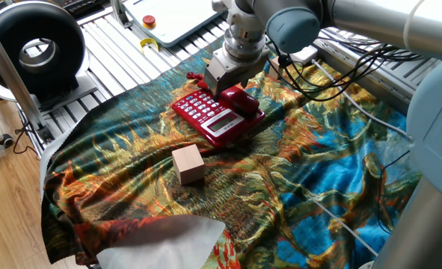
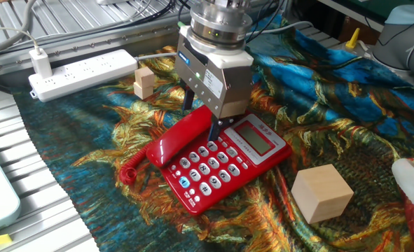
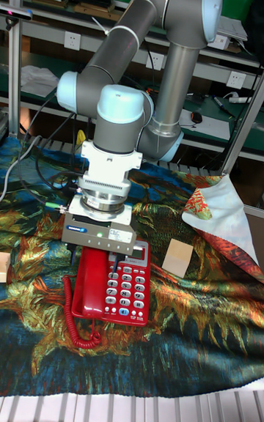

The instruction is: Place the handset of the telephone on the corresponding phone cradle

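Note:
The red telephone (image 2: pixel 229 166) lies on the patterned cloth, its keypad and grey display facing up. The red handset (image 2: pixel 181 138) rests along the phone cradle at the base's far edge and covers it, so the cradle itself is hidden. A coiled red cord (image 2: pixel 129 170) hangs off one end. My gripper (image 2: pixel 201 116) hovers just above the handset's middle, open, with one dark finger on each side and not squeezing it. The tall fixed view shows the handset (image 3: pixel 89 284) on the left of the telephone (image 3: pixel 126 286), below the gripper (image 3: pixel 100 246).
A tan wooden cube (image 2: pixel 321 193) stands on the cloth close to the phone's display end. Two small stacked wooden blocks (image 2: pixel 144 82) and a white power strip (image 2: pixel 80 70) lie behind the phone. Cables run past the arm, and a white cloth (image 1: pixel 164 240) lies at the table's corner.

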Motion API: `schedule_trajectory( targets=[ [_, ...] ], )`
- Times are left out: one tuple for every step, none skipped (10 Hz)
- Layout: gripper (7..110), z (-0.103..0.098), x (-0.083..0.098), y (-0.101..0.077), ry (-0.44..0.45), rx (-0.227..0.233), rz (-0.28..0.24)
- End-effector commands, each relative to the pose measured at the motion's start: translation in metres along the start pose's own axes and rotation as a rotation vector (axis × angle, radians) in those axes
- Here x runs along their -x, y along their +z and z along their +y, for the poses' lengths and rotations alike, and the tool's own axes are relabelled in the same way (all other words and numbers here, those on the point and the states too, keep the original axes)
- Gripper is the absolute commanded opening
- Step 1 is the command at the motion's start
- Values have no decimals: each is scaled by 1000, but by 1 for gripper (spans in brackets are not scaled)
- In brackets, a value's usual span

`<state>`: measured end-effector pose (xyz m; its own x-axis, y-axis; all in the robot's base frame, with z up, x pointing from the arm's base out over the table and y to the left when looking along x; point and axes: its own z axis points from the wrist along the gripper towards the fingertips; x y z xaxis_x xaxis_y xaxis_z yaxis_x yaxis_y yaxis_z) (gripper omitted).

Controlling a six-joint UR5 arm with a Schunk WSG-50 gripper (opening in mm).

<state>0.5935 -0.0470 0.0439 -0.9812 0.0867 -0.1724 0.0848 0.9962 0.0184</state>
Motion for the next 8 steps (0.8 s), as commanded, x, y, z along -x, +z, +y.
schedule_trajectory(
  targets=[
    [88, -10, 4, 6, 2, 4, -22],
    [88, -11, 6, 11, 5, -3, -29],
    [88, -11, 8, 13, 5, -2, -37],
    [88, -12, 10, 13, 6, -3, -38],
    [88, -14, 12, 12, 3, -4, -37],
    [88, -14, 12, 11, 6, 1, -35],
    [88, -14, 13, 11, 10, -2, -35],
    [88, -13, 13, 11, 20, 3, -36]
  ],
)
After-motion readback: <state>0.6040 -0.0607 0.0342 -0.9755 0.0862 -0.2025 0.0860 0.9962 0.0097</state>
